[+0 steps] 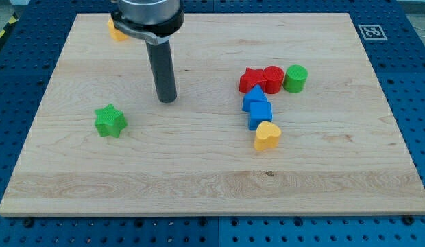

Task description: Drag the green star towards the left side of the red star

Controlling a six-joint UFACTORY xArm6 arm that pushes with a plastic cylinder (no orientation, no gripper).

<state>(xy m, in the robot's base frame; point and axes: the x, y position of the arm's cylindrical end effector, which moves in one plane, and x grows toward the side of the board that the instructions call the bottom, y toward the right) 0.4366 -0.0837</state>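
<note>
The green star lies on the wooden board at the view's left. The red star lies right of centre, touching a red cylinder on its right. My tip rests on the board between the two stars, up and to the right of the green star and apart from it. The red star is well to the tip's right.
A green cylinder stands right of the red cylinder. Two blue blocks sit just below the red star, with a yellow heart below them. A yellow block is partly hidden behind the arm at the top left.
</note>
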